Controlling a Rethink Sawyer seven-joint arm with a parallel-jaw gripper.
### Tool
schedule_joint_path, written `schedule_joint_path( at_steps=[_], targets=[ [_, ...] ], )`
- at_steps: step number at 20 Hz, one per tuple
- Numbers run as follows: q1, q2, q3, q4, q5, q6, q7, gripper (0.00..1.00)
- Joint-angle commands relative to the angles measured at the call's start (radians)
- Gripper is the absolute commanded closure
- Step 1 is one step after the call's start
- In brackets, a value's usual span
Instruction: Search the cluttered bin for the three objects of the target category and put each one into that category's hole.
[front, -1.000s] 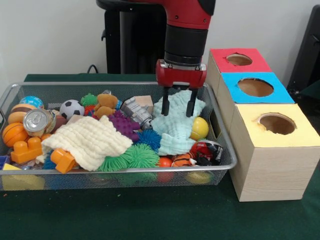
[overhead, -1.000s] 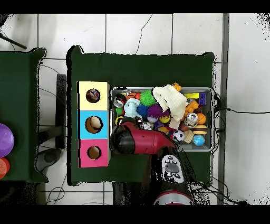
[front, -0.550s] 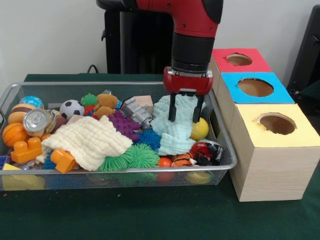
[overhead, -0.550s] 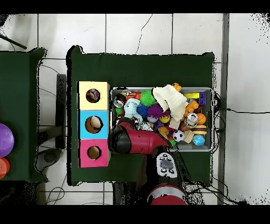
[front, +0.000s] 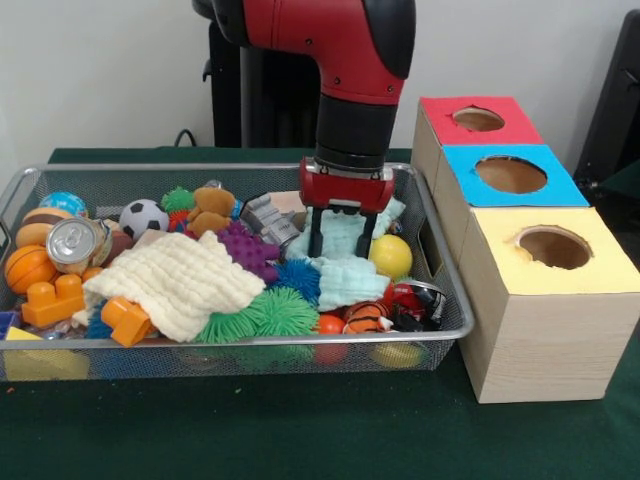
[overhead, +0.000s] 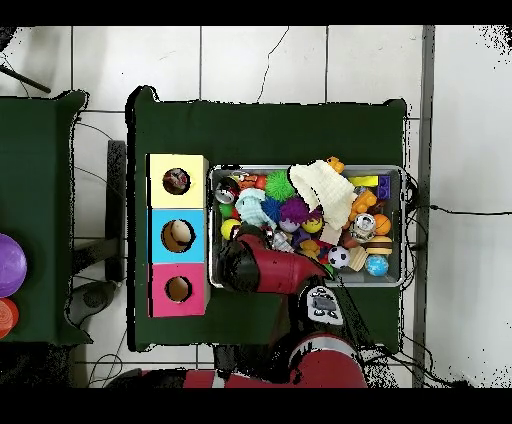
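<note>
My gripper hangs open inside the right part of the wire bin. Its two black fingers straddle a crumpled mint-green cloth, with the tips down in its folds. A yellow ball lies just right of the gripper. Right of the bin stand three boxes with round holes: red, blue and yellow. In the overhead view the red arm covers the gripper; the mint cloth shows beside the yellow box.
The bin is packed: a cream cloth, green spiky balls, a purple spiky toy, a teddy, a soccer ball, a can, a basketball and orange blocks.
In the front view the gripper has shifted left and lower into the bin. The mint cloth has bunched leftward with it, baring more of the yellow ball.
</note>
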Motion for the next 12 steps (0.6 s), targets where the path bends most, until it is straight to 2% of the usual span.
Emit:
schedule_joint_path(
  at_steps=[1, 11, 12],
  targets=[
    [-0.017, 0.121, 0.049, -0.028, 0.031, -0.052, 0.207, 0.00],
    [-0.027, 0.147, 0.042, -0.060, 0.042, -0.076, 0.188, 0.00],
    [-0.025, 0.149, 0.035, -0.068, 0.036, -0.085, 0.181, 1.00]
  ],
)
